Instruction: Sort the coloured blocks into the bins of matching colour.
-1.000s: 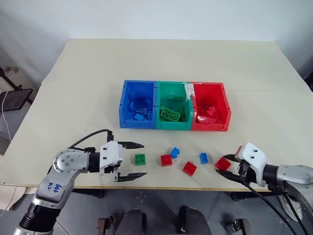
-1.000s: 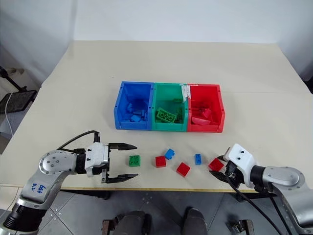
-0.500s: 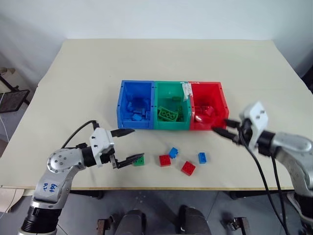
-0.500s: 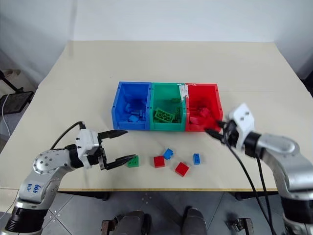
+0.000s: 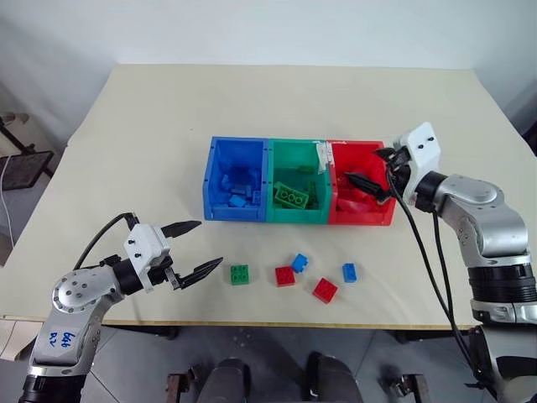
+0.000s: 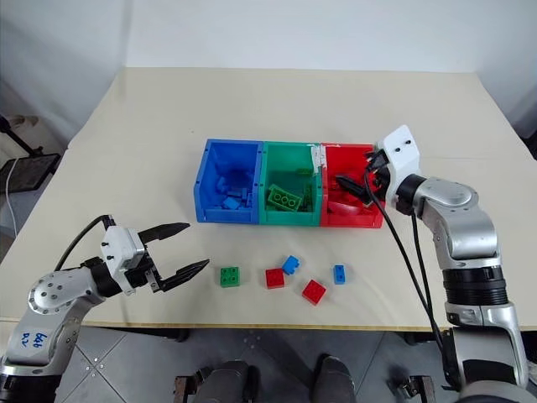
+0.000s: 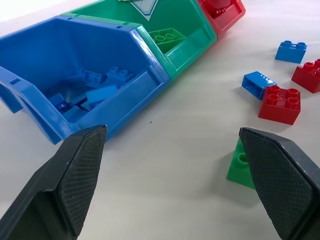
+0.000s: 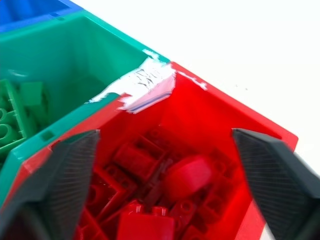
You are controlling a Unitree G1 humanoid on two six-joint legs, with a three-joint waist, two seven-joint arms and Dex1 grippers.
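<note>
The sorting looks well under way but not finished — five blocks lie loose on the table (image 5: 126, 126) in front of the bins: a green block (image 5: 240, 274), a red block (image 5: 285, 275), a small blue block (image 5: 299, 262), a second red block (image 5: 325, 290) and a second blue block (image 5: 349, 272). None of them touches a bin, and each is near its neighbours rather than stacked. The three bins stand joined in a row at the middle of the table. The blue bin (image 5: 210, 180) holds a small heap of blue pieces, the green bin (image 5: 295, 154) holds green pieces including one long studded brick, and the red bin (image 5: 388, 186) holds a tumble of red pieces, one of them rounded; no piece of a wrong colour shows in any bin, though the piles are too jumbled to count. The right gripper (image 5: 376, 170) hangs over the red bin with its fingers spread wide and nothing between them, which suits a drop just made there, as far as one can judge. The left gripper (image 5: 191, 247) sits low at the near left, just beside the green block, fingers also wide apart and empty — the green block seems its likely next pick. Five placements are left, by this count.
</note>
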